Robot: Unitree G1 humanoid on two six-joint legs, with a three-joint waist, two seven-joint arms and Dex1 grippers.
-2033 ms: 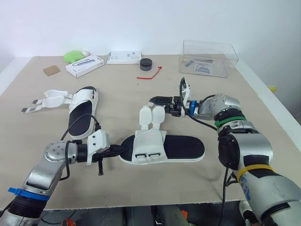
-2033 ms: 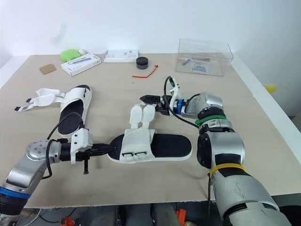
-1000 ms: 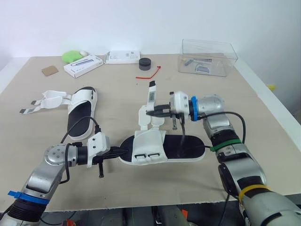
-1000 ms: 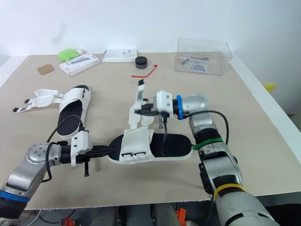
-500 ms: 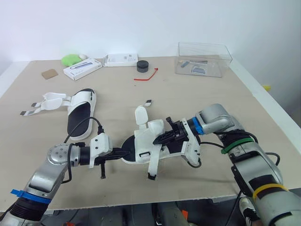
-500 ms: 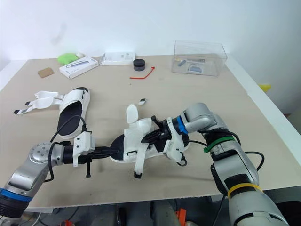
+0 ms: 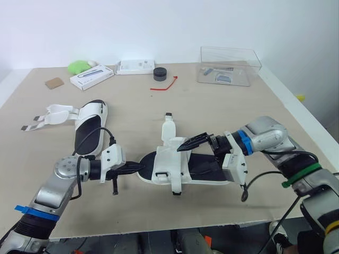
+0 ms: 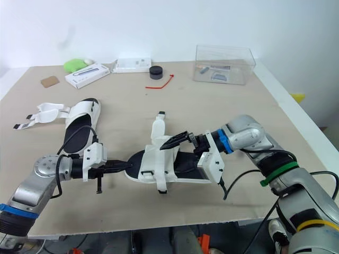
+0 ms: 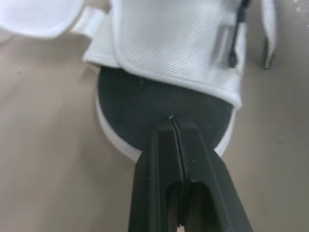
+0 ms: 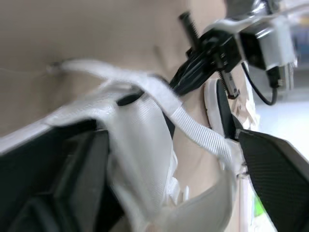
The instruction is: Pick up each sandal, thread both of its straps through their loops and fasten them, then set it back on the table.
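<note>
Backed off rightward, right gripper gapes over the sandal mid-table. Left gripper, pinched together, touches its sole. One strap stands upright; one loop is visible.

A lab-like test room: bare white wall, plain beige table, clear plastic box

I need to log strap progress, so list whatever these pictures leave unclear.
- Near sandal: whether either strap is threaded yet. The buckles are too small in the eye views, and the white upper covers them in the right wrist view.
- Left hand: whether its shut tips press the sole or hover. Its own fingers cover the contact in the left wrist view.
- Clear box: contents too small, eye views.
</note>
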